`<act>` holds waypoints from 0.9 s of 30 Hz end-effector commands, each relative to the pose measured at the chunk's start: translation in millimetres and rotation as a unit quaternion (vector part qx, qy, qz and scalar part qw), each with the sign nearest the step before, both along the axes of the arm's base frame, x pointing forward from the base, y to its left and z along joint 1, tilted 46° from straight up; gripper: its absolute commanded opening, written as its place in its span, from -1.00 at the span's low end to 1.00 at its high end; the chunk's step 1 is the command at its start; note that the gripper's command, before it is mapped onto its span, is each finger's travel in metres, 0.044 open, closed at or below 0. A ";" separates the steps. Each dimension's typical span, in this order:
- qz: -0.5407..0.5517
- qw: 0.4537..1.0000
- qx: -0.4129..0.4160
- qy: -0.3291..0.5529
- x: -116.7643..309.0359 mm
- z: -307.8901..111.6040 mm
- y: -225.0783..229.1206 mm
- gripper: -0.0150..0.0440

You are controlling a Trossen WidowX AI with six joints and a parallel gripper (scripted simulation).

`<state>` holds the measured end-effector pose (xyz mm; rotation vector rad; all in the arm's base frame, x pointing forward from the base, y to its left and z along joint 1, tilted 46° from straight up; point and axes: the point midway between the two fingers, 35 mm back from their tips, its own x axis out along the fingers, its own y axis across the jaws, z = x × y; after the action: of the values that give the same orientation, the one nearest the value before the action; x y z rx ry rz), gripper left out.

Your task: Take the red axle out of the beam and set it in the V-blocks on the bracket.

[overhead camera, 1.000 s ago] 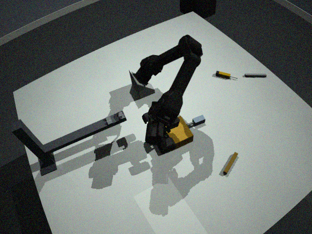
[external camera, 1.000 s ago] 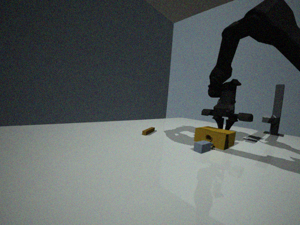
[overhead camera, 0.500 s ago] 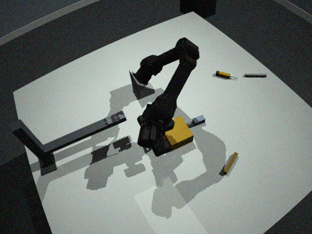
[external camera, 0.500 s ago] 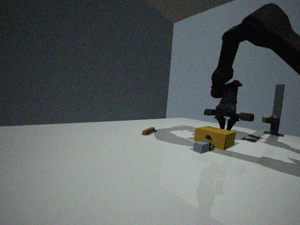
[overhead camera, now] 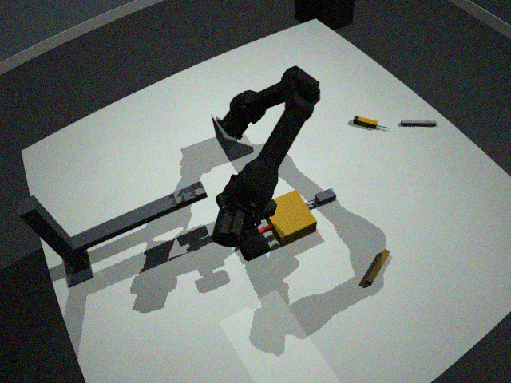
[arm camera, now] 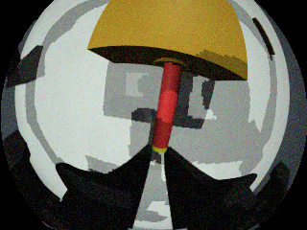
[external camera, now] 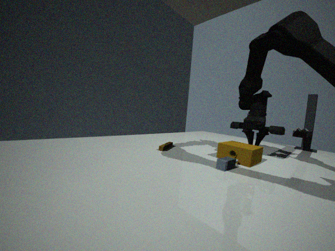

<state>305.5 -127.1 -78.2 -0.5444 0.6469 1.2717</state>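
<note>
Pale table top (overhead camera: 433, 198) (external camera: 108, 189) under dim, grainy light, with dark floor around it in the top view. Left to right, as viewed from above: at far left, a dark bracket (overhead camera: 136, 218) (external camera: 312, 116), reaching toward the middle; well apart from the beam. Next, the black arm (overhead camera: 284, 128) (external camera: 255, 65), bent over the work; gripper (overhead camera: 256, 232) (external camera: 254, 144) (arm camera: 157, 149) pointing down, closed on the near end of the red axle (overhead camera: 263, 229) (arm camera: 167, 105). Just right, the yellow beam (overhead camera: 293, 214) (external camera: 250, 155) (arm camera: 168, 29), flat on the table; axle protruding from its side, aligned with the bore, yellow band at the gripped end. Cannot tell how much remains inside. Beside the beam's far side, a blue-grey block (overhead camera: 326, 196) (external camera: 225, 163) with thin prongs toward it. Farther right, a yellow-and-black tool (overhead camera: 366, 121) and an ochre bar (overhead camera: 378, 267) (external camera: 165, 146) (arm camera: 264, 37), well apart. Rightmost, a slim grey bar (overhead camera: 417, 123), lying flat.
</note>
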 end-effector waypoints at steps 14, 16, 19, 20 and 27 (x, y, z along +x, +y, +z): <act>0.002 1.000 -0.003 -0.001 -4.6 -19.3 -20.3 -0.49; 0.002 1.000 -0.003 -0.001 -5.3 -21.7 -22.4 -0.49; 0.002 1.000 -0.002 -0.001 -6.4 -25.3 -25.6 -0.49; 0.002 1.000 -0.002 -0.001 -6.8 -26.6 -26.6 -0.49; 0.002 1.000 -0.002 -0.001 -7.1 -30.7 -27.5 -0.49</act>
<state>297.4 -153.5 -107.5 -0.5406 0.6459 1.2707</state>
